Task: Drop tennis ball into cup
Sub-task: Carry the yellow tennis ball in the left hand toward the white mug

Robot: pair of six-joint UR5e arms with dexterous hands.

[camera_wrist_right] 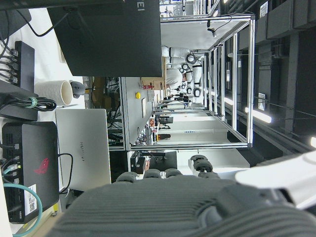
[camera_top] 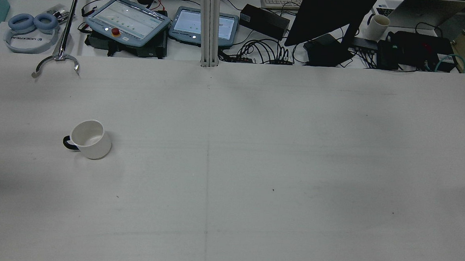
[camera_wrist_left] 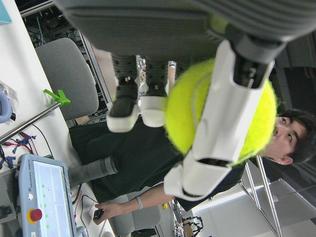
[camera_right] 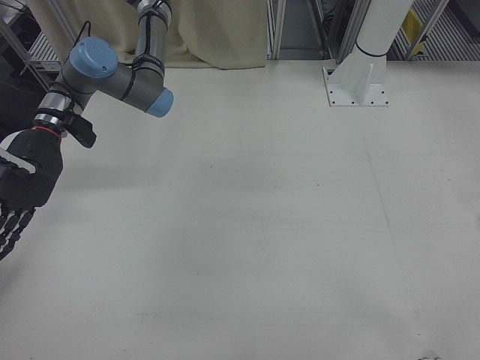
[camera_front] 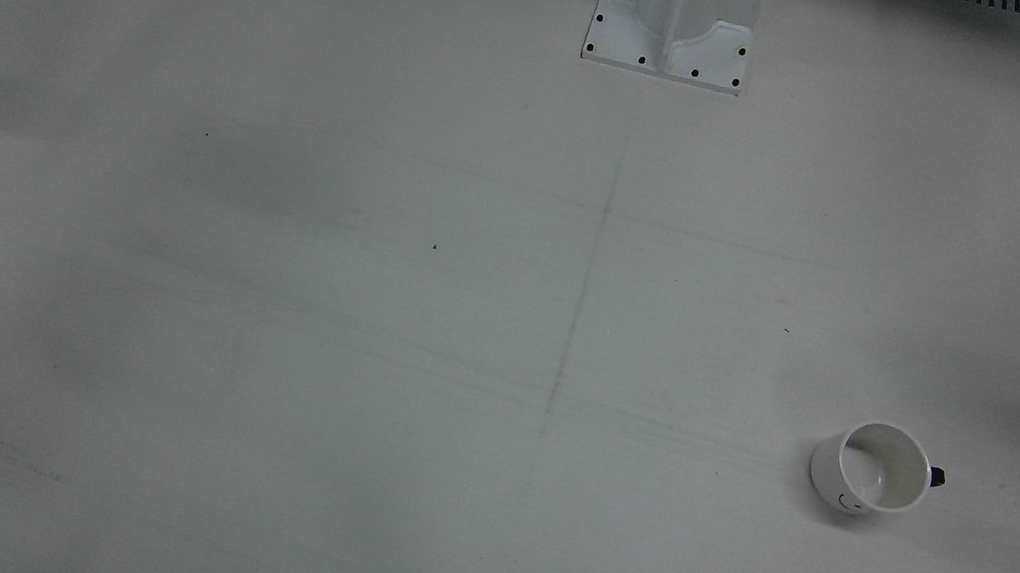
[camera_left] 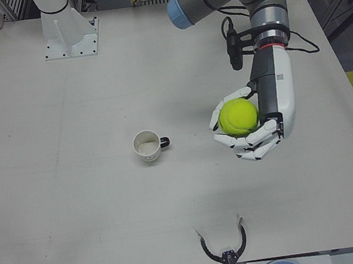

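— Status?
— My left hand (camera_left: 253, 124) grips the tennis ball (camera_left: 238, 116), fingers curled around it, held above the tabletop (camera_left: 75, 204). The cup (camera_left: 146, 146) stands upright, apart from the ball, toward the operators' edge. My right hand (camera_right: 19, 191) hangs off to its own side, fingers straight, holding nothing.
— Risks?
— I'd judge a release short of the rim sends the ball rolling off; clipping the rim could tip the cup.
— Obstructions?
— None between. A grabber tool (camera_left: 224, 248) lies at the operators' edge, clear of the path.
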